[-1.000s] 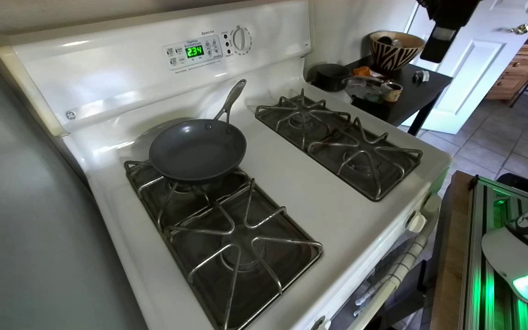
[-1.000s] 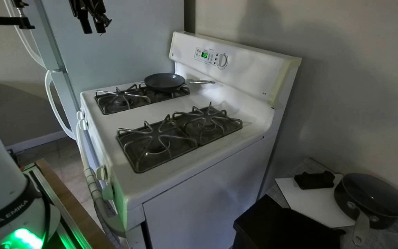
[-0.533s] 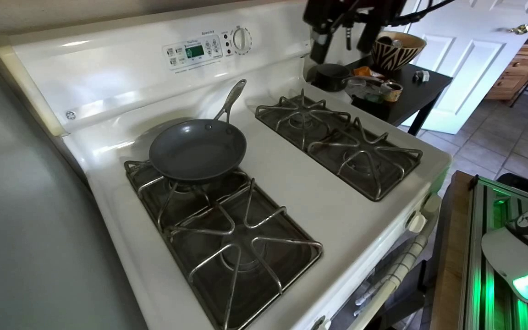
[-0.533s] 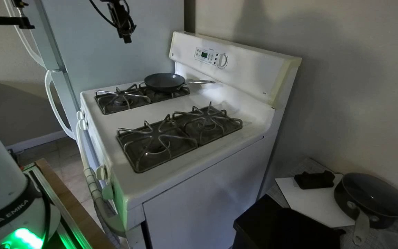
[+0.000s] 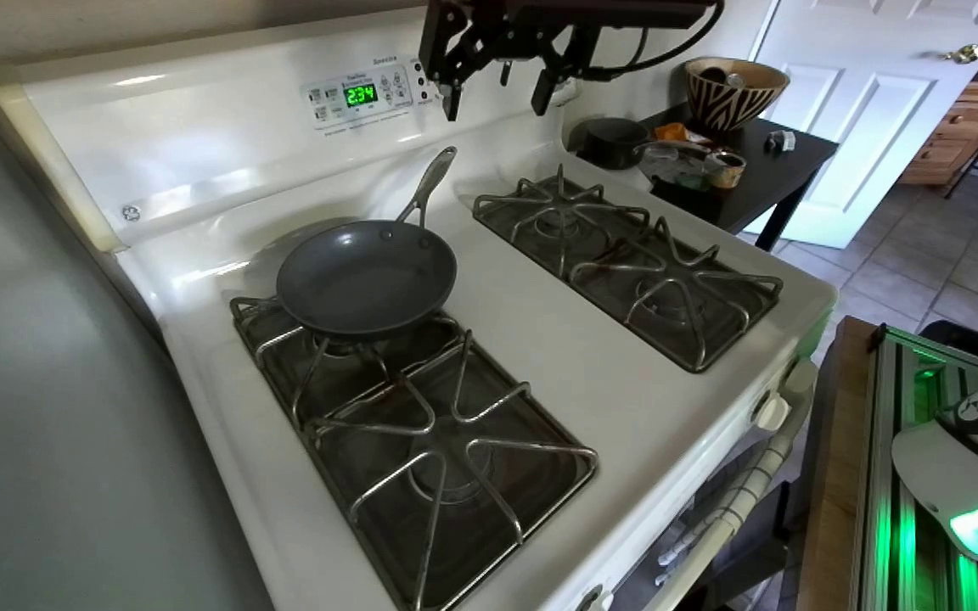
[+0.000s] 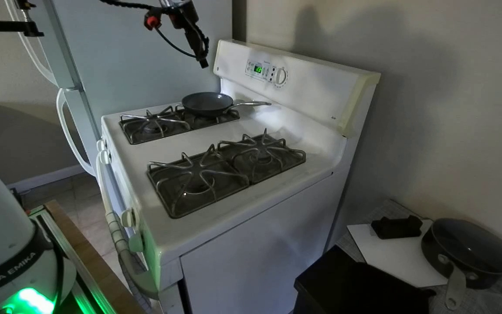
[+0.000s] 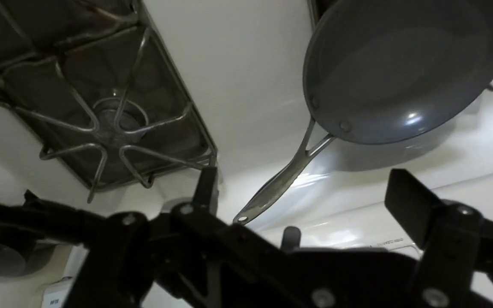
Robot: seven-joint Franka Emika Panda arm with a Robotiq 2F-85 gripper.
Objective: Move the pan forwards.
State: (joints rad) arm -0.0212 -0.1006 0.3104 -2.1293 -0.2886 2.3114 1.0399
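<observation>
The dark grey pan [image 5: 366, 284] sits on the rear burner grate beside the fridge side, in both exterior views [image 6: 206, 103]. Its thin grey metal handle [image 5: 431, 182] points toward the stove's back panel and tilts upward. My gripper [image 5: 497, 100] is open and empty, in the air above the handle's end, near the back panel. It shows edge-on in an exterior view [image 6: 204, 64]. In the wrist view the handle [image 7: 276, 186] lies below and between the wide-apart fingertips [image 7: 304, 184], and the pan body [image 7: 400, 72] is at upper right. Nothing touches the pan.
The white stove's back panel [image 5: 243, 127] rises close behind the gripper. Black burner grates [image 5: 446, 462] stand in front of the pan and on the other side [image 6: 225, 170]. The fridge [image 6: 159, 56] flanks the pan. A saucepan [image 6: 464, 253] and a patterned bowl [image 5: 731, 93] sit off the stove.
My gripper has come across the stove toward the pan handle and lowered, turning so both fingers show in an exterior view. The pan has not moved.
</observation>
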